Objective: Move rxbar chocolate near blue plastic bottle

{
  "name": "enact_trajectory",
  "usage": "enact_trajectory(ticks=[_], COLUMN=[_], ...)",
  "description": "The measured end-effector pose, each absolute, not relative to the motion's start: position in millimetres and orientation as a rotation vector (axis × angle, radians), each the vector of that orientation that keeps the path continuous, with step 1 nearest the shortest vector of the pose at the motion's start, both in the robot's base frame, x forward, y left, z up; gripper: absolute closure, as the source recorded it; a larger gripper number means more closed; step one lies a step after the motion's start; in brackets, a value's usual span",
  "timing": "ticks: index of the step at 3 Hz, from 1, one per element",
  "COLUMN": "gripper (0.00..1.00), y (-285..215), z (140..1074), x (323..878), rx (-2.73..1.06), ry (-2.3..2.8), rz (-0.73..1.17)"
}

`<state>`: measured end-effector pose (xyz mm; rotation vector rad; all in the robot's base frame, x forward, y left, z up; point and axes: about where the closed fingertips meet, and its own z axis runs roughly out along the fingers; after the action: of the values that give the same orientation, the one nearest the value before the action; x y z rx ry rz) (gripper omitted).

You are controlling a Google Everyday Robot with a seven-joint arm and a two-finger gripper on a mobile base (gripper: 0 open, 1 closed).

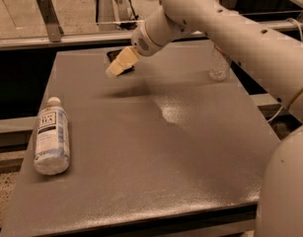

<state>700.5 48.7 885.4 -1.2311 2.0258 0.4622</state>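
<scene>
Gripper (112, 72) hangs over the rxbar chocolate (113, 55) — bar partly hidden behind it

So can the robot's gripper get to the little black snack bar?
Probably yes. The gripper hangs right over the rxbar chocolate at the far side of the table, with nothing between them; the clear bottle stands well aside.

End effector (117, 67) low over the far side of the desk (156, 147), covering most of the rxbar chocolate (113, 55), clear bottle (219, 68) top hidden behind the arm (240, 33), desk's near left corner cut off at the bottom edge, near right one behind the arm
</scene>
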Motion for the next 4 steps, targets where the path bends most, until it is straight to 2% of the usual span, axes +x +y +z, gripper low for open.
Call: enact_trajectory(ticks=[2, 4], gripper=[0.0, 0.41], y=[93.7, 88.3], z=[846.8, 832.4], x=[739.7, 766.6], rx=[-1.086, -1.004], ry=[2.08, 2.091], rz=[0.399, 0.298])
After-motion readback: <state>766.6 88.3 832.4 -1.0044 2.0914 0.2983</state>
